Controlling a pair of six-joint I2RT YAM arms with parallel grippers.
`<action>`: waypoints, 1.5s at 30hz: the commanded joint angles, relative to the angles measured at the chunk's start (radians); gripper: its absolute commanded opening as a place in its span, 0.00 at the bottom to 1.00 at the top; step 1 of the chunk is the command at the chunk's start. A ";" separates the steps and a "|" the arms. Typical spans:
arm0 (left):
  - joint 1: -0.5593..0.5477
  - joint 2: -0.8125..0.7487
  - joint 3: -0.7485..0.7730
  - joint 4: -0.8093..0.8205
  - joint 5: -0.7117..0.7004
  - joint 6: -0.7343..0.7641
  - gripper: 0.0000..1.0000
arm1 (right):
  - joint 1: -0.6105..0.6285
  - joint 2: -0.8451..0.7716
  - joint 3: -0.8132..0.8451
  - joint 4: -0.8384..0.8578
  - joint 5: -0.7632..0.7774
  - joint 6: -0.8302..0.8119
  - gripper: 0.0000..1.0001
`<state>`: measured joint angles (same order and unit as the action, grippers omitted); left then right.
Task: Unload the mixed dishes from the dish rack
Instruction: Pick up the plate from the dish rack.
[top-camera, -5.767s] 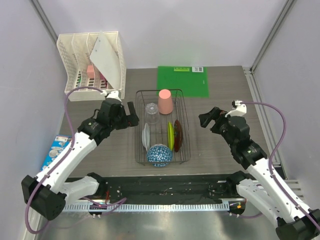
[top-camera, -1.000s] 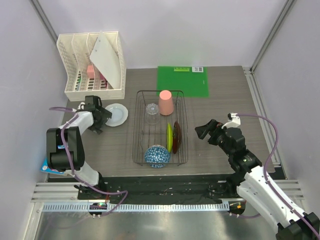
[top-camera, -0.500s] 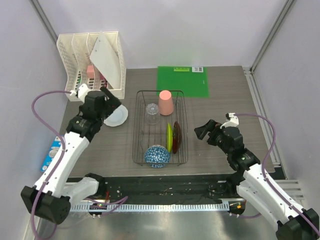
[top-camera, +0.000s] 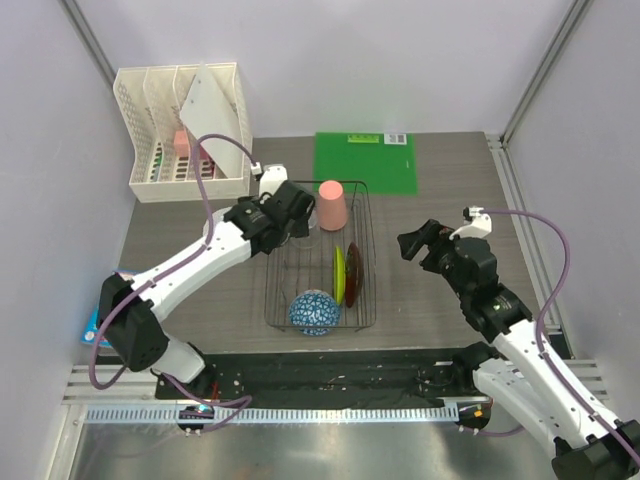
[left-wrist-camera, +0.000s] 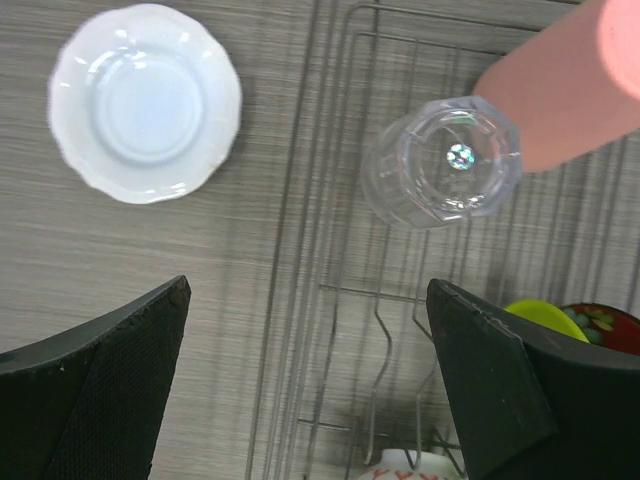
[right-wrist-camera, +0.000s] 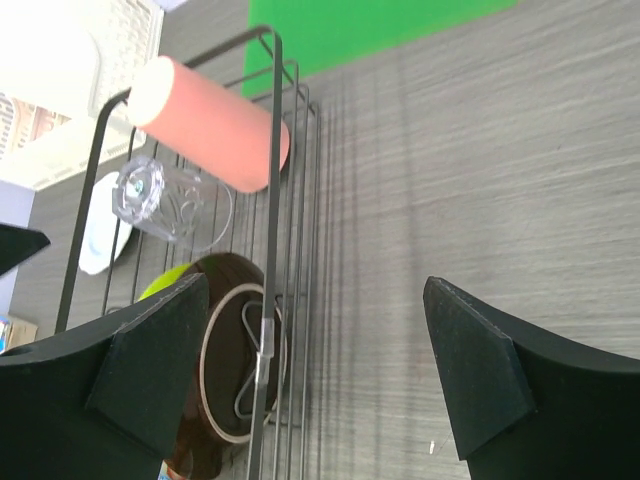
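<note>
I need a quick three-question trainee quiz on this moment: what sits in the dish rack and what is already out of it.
1. Besides the blue-and-white bowl, the yellow-green plate and the dark red plate, how many dishes sit in the dish rack?
2. True or false: the white plate lies flat on the table, outside the dish rack.
3. Which dish stands right beside the salmon-pink cup? A) blue-and-white bowl B) clear glass tumbler C) yellow-green plate

Key: 1. two, the salmon-pink cup and the clear glass tumbler. 2. true. 3. B.
</note>
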<state>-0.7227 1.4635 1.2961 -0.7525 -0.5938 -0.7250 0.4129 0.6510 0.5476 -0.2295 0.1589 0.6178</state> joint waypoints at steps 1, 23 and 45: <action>-0.009 0.044 0.101 -0.182 -0.213 -0.051 1.00 | 0.006 0.016 0.064 -0.014 0.068 -0.032 0.93; -0.215 -0.124 -0.119 0.085 -0.005 -0.113 1.00 | 0.231 0.252 0.351 -0.250 0.244 -0.116 0.93; -0.215 -0.232 -0.250 0.088 0.020 -0.188 1.00 | 0.537 0.567 0.443 -0.332 0.401 0.051 0.79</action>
<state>-0.9394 1.2495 1.0519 -0.7052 -0.5640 -0.8848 0.9348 1.1934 0.9852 -0.6117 0.5442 0.6392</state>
